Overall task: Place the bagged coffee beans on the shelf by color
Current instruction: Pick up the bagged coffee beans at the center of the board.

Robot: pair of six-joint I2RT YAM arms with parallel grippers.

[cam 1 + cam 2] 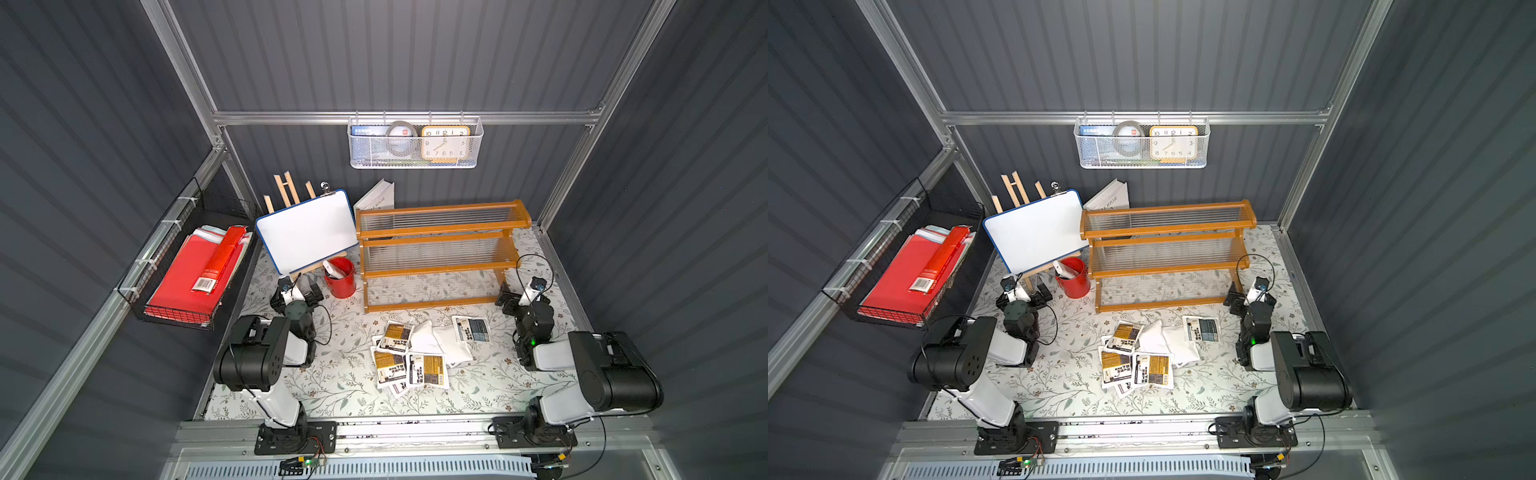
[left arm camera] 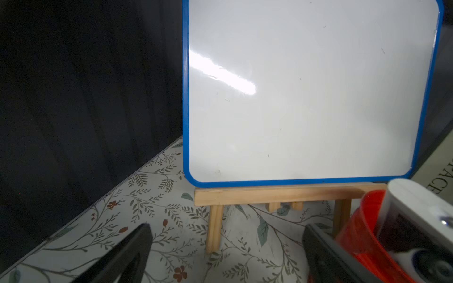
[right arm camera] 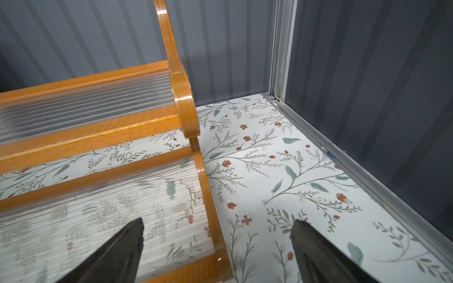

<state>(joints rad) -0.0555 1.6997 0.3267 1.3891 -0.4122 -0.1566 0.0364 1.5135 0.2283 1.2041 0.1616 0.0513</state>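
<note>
The bagged coffee beans (image 1: 415, 353) (image 1: 1144, 353) lie in a loose pile on the floral mat in front of the shelf. Three show amber labels (image 1: 389, 368), one a blue-grey label (image 1: 471, 329), and two lie white side up (image 1: 432, 338). The orange-brown shelf (image 1: 440, 230) (image 1: 1167, 230) (image 3: 98, 132) stands at the back with all tiers bare. My left gripper (image 1: 313, 291) (image 2: 226, 232) is open, left of the pile, facing the whiteboard's easel. My right gripper (image 1: 508, 300) (image 3: 218, 227) is open beside the shelf's right end, over its lowest tier's corner. Neither holds anything.
A whiteboard on a wooden easel (image 1: 307, 235) (image 2: 306, 98) and a red cup (image 1: 340, 278) (image 2: 362, 232) stand left of the shelf. A white book (image 1: 376, 195) leans behind. A black wire basket with red folders (image 1: 195, 270) hangs left; a white mesh basket (image 1: 415, 143) hangs on the back wall.
</note>
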